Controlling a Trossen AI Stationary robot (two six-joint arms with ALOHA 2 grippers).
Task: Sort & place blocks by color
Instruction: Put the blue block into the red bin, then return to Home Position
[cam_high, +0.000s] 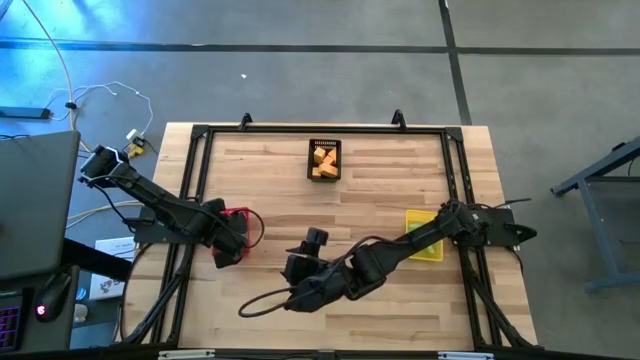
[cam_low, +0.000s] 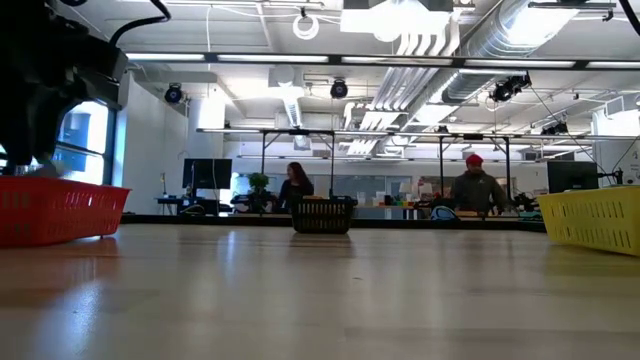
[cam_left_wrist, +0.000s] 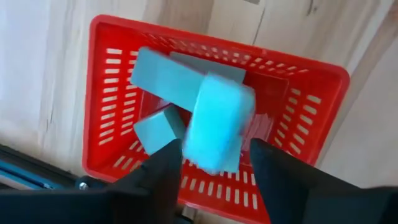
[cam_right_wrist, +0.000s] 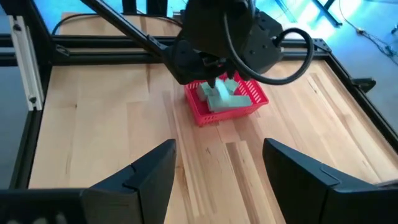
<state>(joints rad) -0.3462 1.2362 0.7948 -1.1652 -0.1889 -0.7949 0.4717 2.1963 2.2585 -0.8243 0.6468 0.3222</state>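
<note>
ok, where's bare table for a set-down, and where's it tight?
Bare wood between the black basket and the right gripper, and across the far-left corner. Tight at the red basket, where the left gripper hangs over teal blocks, and around the yellow basket.

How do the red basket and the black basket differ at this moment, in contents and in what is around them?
The red basket holds teal blocks; the black basket holds orange blocks. The left gripper hangs over the red basket, fingers apart, a teal block just beyond them; no gripper is near the black basket. The red basket sits at the table's left side, the black one at the far edge. Both are mesh.
</note>
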